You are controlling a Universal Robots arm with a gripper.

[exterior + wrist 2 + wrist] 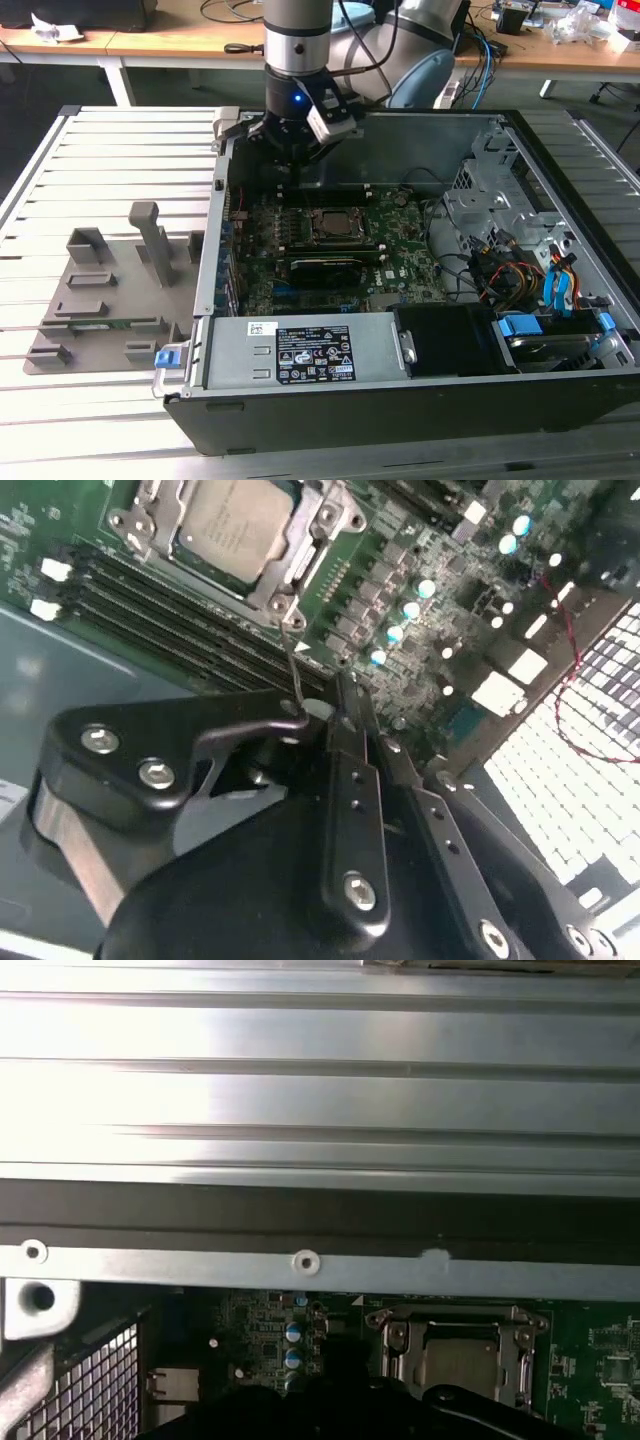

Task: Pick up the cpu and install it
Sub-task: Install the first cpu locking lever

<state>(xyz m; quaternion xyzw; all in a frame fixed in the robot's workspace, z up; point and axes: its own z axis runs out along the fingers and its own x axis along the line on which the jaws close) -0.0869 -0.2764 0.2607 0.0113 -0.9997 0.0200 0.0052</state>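
Observation:
The cpu (pixel 330 225) lies flat in its socket on the green motherboard, silvery top up, with the metal socket frame (pixel 300 555) around it. It also shows in both wrist views (pixel 235 520) (pixel 455 1355). My gripper (pixel 290 170) hangs inside the open computer case (pixel 560 200), just behind the socket and towards the exterior view's left. In the second wrist view its black fingers (pixel 340 740) are together at the tip (pixel 318 712). A thin metal lever (pixel 292 660) runs from the socket corner up to that tip. Whether the fingers grip it is unclear.
A long dark card (pixel 335 262) sits just in front of the socket. The power supply (pixel 300 352) fills the case front, with drive bays and cables (pixel 520 280) on the exterior view's right. A grey fixture tray (pixel 100 300) lies outside the case on the slatted table.

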